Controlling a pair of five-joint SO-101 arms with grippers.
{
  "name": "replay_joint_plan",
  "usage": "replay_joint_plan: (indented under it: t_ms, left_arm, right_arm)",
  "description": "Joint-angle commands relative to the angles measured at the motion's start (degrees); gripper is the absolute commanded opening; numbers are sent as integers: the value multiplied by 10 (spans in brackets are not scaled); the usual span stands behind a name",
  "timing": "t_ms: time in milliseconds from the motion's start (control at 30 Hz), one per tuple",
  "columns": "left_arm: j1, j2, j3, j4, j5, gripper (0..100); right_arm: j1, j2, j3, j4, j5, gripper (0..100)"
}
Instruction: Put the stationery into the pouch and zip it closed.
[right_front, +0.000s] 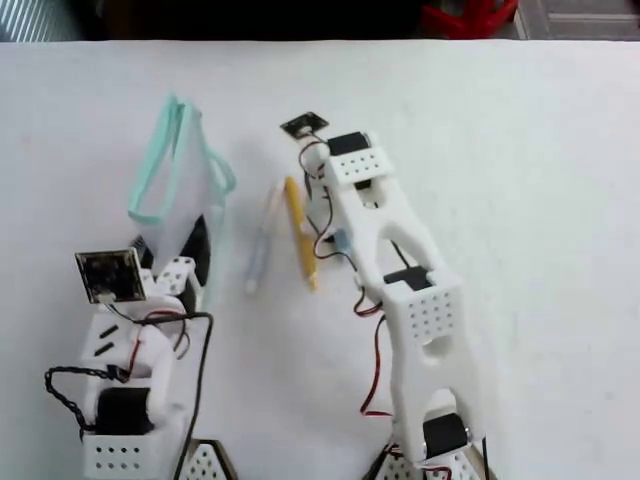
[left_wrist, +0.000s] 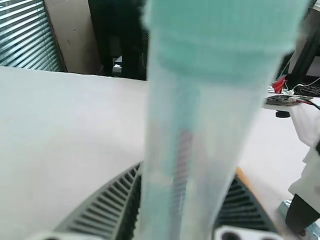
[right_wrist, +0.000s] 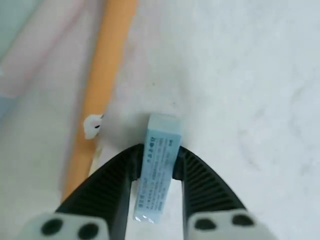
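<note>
Eraser (right_wrist: 156, 167) pinched in R tool (right_wrist: 157, 152), pen (right_wrist: 102, 85) beside; pouch (left_wrist: 200, 100) in L tool (left_wrist: 185, 180).

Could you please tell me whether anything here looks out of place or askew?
Nothing stands out: the left gripper holds the pouch, the right gripper an eraser, and the yellow pen and pastel pen lie side by side.

The pouch (right_front: 178, 165) is translucent white with a mint-green border, and the table (right_front: 520, 150) is plain white. The right pen (right_front: 298, 232) is orange-yellow, the left pen (right_front: 262, 240) is pale white, pink and light blue, and the eraser (right_wrist: 162, 132) is light blue with a printed sleeve. The right gripper (right_wrist: 157, 155) is black with fine ribbing, the left gripper (left_wrist: 185, 175) is grey with the same ribbing.
</note>
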Motion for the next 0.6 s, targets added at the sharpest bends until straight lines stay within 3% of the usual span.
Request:
replay_joint_plan:
  t_ms: [0, 100, 400, 567]
  left_arm:
    - [-17, -6, -43, 2, 8, 207]
    - [-19, -6, -52, 6, 8, 207]
    - [-15, -6, -55, 6, 8, 207]
    - [-15, -6, -53, 6, 8, 207]
  right_arm:
    - [27, -7, 0, -43, -21, 19]
    - [46, -10, 0, -53, -88, 19]
    - [44, -35, -2, -61, -84, 19]
    - [23, -139, -25, -50, -82, 18]
